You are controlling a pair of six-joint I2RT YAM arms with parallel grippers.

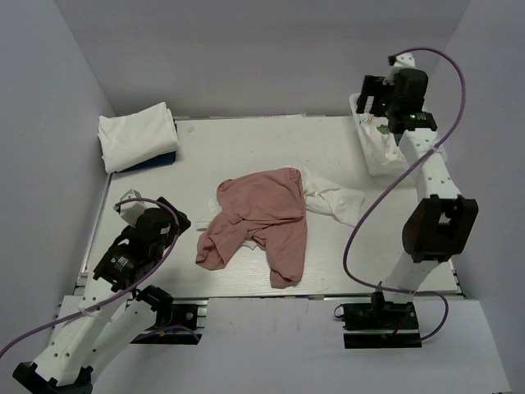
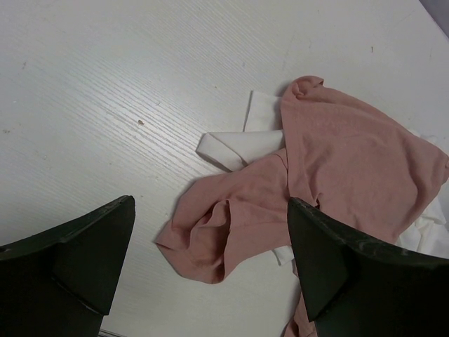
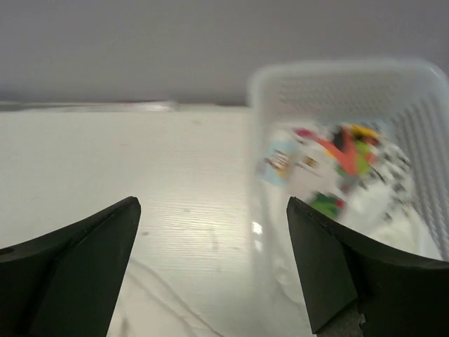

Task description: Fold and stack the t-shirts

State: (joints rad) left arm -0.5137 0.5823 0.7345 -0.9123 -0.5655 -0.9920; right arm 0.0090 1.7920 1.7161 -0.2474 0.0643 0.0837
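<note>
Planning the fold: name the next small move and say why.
Probably move the right gripper, open and empty, from the basket to the white t-shirt beside the pink one. The pink one lies crumpled over the white t-shirt, neither yet folded.

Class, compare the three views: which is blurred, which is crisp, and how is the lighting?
Right wrist view: blurred, smearing the white plastic mesh basket and the colourful-print shirt inside it. Left wrist view: crisp, folds of the dusty-pink t-shirt and grain of the white table sharp. Top view: soft even light, faint shadows.
</note>
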